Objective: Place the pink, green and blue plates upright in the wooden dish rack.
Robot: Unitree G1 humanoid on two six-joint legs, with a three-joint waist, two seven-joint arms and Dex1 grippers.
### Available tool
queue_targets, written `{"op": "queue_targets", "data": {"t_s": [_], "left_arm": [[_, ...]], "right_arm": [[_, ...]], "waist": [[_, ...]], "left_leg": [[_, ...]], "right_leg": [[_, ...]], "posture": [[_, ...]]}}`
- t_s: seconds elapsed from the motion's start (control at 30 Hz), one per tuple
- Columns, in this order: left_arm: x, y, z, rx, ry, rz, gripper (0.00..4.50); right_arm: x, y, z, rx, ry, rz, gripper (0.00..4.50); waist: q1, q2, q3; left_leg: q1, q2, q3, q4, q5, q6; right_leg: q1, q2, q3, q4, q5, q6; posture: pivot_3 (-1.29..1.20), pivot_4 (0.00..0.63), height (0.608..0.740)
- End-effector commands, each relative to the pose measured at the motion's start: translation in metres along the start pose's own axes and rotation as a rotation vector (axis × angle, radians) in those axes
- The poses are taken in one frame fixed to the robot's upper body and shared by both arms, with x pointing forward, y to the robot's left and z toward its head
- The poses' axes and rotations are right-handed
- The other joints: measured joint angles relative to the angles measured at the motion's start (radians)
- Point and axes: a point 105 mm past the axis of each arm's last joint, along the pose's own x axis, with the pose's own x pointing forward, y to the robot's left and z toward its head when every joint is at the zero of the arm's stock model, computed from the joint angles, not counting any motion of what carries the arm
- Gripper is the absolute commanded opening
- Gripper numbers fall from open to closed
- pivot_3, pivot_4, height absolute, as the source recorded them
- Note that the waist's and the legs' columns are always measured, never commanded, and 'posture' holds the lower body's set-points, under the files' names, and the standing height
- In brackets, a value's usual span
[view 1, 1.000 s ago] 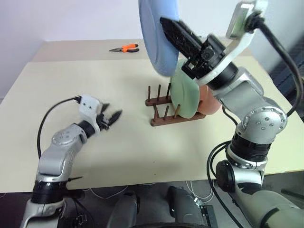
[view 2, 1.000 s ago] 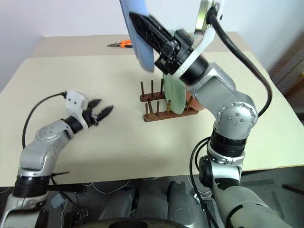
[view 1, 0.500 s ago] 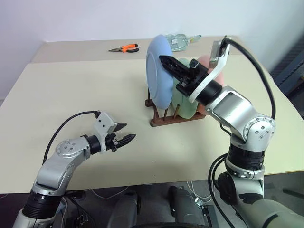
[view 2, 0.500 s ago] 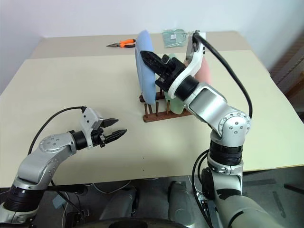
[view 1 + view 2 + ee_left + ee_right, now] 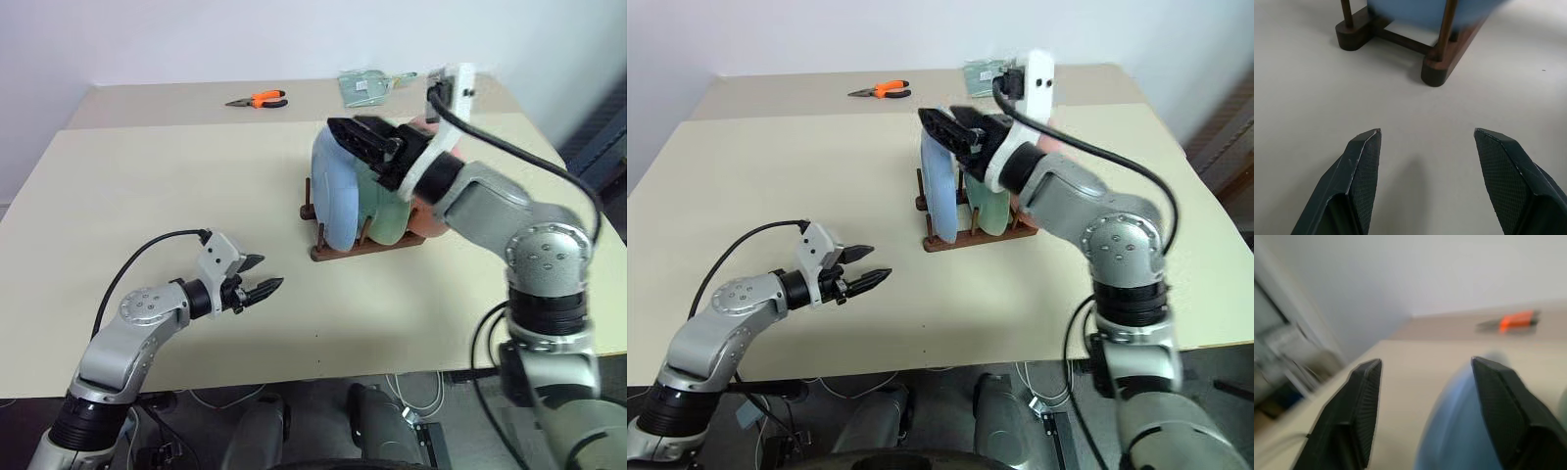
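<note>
Though leaning, blue plate [image 5: 335, 196] in rack [image 5: 364, 247]

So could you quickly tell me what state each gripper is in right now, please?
Left gripper: open, holding nothing, low over the table.
Right gripper: open, just above the blue plate, which stands in the wooden dish rack.

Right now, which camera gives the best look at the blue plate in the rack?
The left eye view: the blue plate is mostly in view in the wooden dish rack. The right eye view shows it edge-on. The left wrist view catches just its lower edge, the right wrist view a blurred rim.
</note>
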Motion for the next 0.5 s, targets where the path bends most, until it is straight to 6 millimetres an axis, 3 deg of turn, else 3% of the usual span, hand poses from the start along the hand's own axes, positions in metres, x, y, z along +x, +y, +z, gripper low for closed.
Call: {"op": "queue_targets", "data": {"t_s": [0.03,0.13,0.2,0.27,0.37,0.5], "left_arm": [[0.0,0.0,0.007,0.033,-0.024,0.009,3.09],[-0.001,0.01,0.002,0.046,-0.009,0.041,3.09],[-0.003,0.02,-0.004,0.058,0.012,0.079,3.09],[-0.004,0.027,-0.01,0.073,0.035,0.106,3.09],[-0.007,0.041,-0.016,0.069,0.042,0.159,3.09],[-0.013,0.051,-0.021,0.097,0.056,0.205,3.09]], "right_arm": [[-0.027,0.013,0.051,-0.212,-0.16,0.138,2.97],[-0.067,-0.024,0.066,-0.284,-0.144,0.031,2.97],[-0.105,-0.053,0.059,-0.315,-0.053,-0.08,2.97],[-0.137,-0.07,0.039,-0.319,0.064,-0.149,2.97],[-0.179,-0.093,-0.005,-0.288,0.253,-0.233,2.97],[-0.211,-0.112,-0.059,-0.292,0.454,-0.298,2.97]], "waist": [[0.0,0.0,0.0],[0.008,-0.002,-0.001],[0.02,-0.004,-0.002],[0.028,-0.005,-0.003],[0.024,-0.002,-0.003],[0.014,-0.001,-0.003]], "left_leg": [[0.0,0.0,0.0,0.0,0.0,0.0],[0.0,0.0,-0.001,0.001,0.0,0.0],[0.001,0.0,-0.001,0.001,0.0,0.001],[0.001,0.001,0.0,0.001,-0.001,0.001],[0.001,0.0,0.002,0.001,-0.001,0.002],[0.002,0.001,0.006,0.001,-0.002,0.002]], "right_leg": [[0.0,0.0,0.0,0.0,0.0,0.0],[0.002,0.0,-0.001,-0.001,0.0,0.0],[0.004,-0.001,-0.001,-0.002,-0.001,0.0],[0.006,-0.001,-0.002,-0.005,-0.001,0.0],[0.007,-0.003,-0.002,-0.008,-0.001,0.0],[0.006,-0.003,0.0,-0.008,0.0,0.0]], "posture": [[0.0,0.15,0.74],[0.0,0.15,0.74],[0.0,0.15,0.74],[0.0,0.15,0.74],[0.0,0.15,0.74],[0.0,0.15,0.74]]}}
